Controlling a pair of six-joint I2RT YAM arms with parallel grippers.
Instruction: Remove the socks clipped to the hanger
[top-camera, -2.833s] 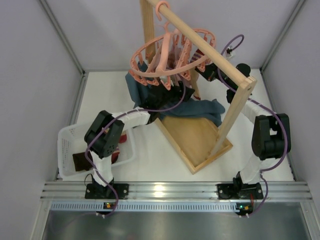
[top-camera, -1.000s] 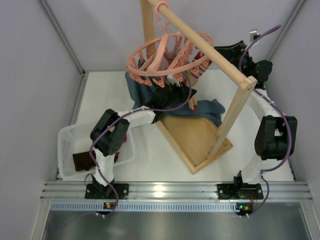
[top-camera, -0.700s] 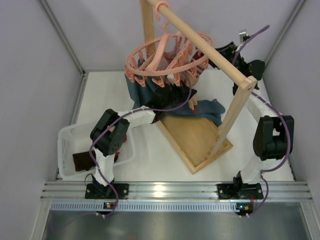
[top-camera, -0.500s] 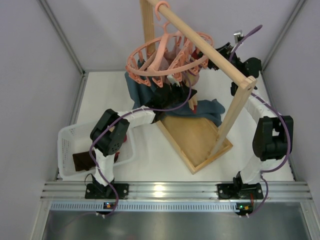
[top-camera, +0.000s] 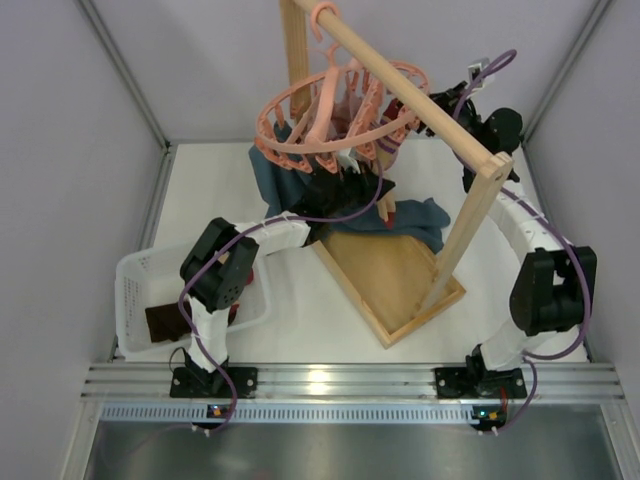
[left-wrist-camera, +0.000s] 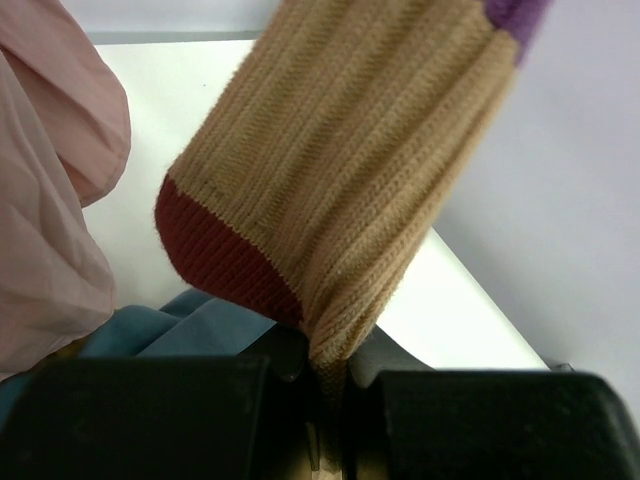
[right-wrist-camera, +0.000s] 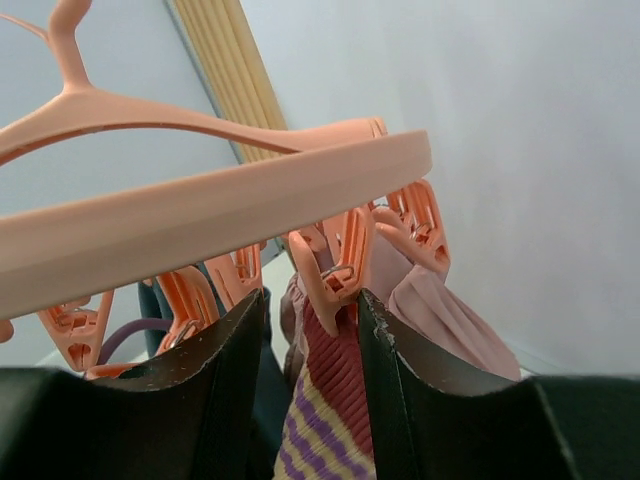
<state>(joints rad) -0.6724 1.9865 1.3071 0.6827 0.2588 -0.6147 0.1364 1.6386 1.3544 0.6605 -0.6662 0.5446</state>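
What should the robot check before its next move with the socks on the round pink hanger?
1. Left gripper pinches the tan ribbed sock with a dark red toe: ok.
2. That sock's top is free of its clip: cannot tell, because it runs out of the left wrist view.
3. Right gripper is open, with a jaw on each side of the salmon-pink plastic peg on the salmon-pink round plastic hanger: ok.
4. That peg has let go of the dark red sock with cream and purple stripes: not ok, it bites the sock.
5. White plastic basket sits beside the left arm: ok.
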